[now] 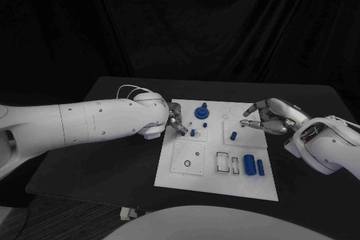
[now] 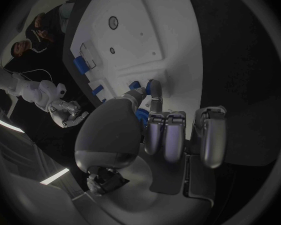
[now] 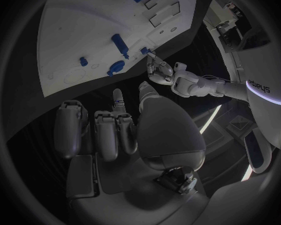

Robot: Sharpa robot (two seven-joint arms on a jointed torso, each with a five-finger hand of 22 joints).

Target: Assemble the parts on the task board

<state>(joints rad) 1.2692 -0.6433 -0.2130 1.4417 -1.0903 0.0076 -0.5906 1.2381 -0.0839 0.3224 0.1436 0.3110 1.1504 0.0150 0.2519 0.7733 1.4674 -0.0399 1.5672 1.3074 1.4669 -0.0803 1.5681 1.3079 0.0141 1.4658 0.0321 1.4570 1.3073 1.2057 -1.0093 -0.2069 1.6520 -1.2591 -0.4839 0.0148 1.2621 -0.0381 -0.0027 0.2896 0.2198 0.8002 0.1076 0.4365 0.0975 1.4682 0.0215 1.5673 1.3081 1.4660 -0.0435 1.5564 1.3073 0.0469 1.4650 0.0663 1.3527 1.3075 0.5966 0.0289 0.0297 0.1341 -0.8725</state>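
Observation:
The white task board (image 1: pixel 214 175) lies in the middle of the black table. My left hand (image 1: pixel 177 120) is over the board's far left part, and thumb and a finger pinch a small blue peg (image 1: pixel 193 131), also seen at the fingertips in the left wrist view (image 2: pixel 147 88). My right hand (image 1: pixel 271 117) hovers at the board's far right edge with its fingers loosely curled and apart, holding nothing. A blue round knob (image 1: pixel 201 112) stands at the board's far side. A blue peg (image 1: pixel 233 136) stands near the middle. Two blue cylinders (image 1: pixel 249 162) lie at the near right.
Rectangular slots (image 1: pixel 223 162) and a square plate with small holes (image 1: pixel 188 158) take up the board's near half. Bare black table (image 1: pixel 105 167) runs left of the board. The table's front edge is close below the board.

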